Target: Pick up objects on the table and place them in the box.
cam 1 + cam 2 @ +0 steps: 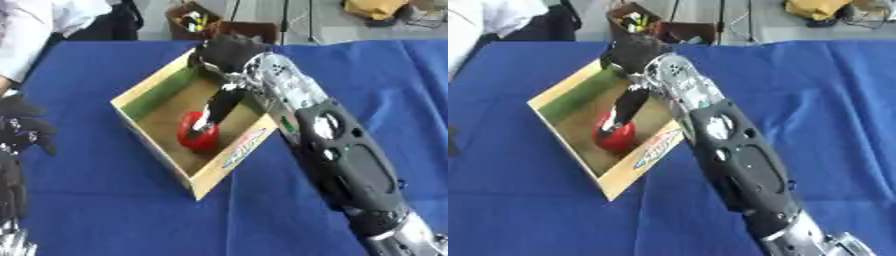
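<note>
Right hand [229, 55] reaches into the box [157, 85] on the blue desk [105, 200] — fingers stretched down, touching the red object [198, 136] inside; left hand [22, 131] shows, spread, only in the left eye view

A shallow cardboard box [156, 131] lies open on the blue tabletop [105, 205], turned so that one corner points toward the robot. Its walls are pale tan on the rim, the far inner wall is green, and the floor is plain brown. The near right wall carries a printed strip in blue and red; the lettering cannot be read. Inside, on the floor toward the near right wall, sits a round red object [198, 134] with a glossy surface. A dark finger with a pale tip reaches down onto its top, hiding part of it.
</note>
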Tool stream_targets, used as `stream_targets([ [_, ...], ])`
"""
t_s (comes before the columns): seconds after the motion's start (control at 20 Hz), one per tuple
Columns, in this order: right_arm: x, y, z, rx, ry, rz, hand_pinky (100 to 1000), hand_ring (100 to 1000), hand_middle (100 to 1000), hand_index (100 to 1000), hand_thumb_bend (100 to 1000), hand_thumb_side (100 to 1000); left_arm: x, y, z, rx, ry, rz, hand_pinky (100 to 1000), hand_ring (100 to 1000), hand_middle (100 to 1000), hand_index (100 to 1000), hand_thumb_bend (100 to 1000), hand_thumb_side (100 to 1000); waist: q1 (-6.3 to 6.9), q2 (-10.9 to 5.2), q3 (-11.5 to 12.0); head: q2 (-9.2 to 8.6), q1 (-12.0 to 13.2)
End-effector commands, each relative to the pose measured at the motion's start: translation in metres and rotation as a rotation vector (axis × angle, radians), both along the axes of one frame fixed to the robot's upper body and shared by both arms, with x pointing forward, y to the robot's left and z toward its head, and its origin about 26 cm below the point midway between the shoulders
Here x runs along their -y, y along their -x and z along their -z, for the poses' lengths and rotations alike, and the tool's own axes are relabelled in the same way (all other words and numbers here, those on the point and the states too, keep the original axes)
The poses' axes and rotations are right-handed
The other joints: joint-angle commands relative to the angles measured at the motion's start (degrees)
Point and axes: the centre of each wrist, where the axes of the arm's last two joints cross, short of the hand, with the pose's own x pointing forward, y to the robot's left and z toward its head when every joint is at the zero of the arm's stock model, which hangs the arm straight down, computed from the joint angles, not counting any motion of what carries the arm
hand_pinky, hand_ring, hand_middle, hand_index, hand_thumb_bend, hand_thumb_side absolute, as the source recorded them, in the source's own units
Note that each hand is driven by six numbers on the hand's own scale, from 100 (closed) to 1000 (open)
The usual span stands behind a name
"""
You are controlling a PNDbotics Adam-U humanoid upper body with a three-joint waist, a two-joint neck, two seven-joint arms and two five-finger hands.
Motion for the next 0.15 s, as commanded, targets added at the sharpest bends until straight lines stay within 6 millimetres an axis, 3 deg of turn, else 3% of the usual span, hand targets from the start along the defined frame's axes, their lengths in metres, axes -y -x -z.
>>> stream_targets([
  [0.05, 0.013, 0.018, -0.039, 0.061, -0.145, -0.052, 691, 673, 705, 849, 902, 778, -0.001, 0.002, -0.007, 0.025, -0.011, 0.002, 289, 482, 555, 757, 100, 930, 0.22, -1.29, -0.1, -0.13, 0.6],
  [0.15, 0.022, 0.027, -0.052, 0.062, -0.215, -0.08, 681, 652, 687, 849, 858, 827, -0.001, 0.002, -0.007, 0.024, -0.011, -0.001, 289, 482, 556, 757, 100, 930, 0.3, -1.33, -0.2, -0.01, 0.9],
])
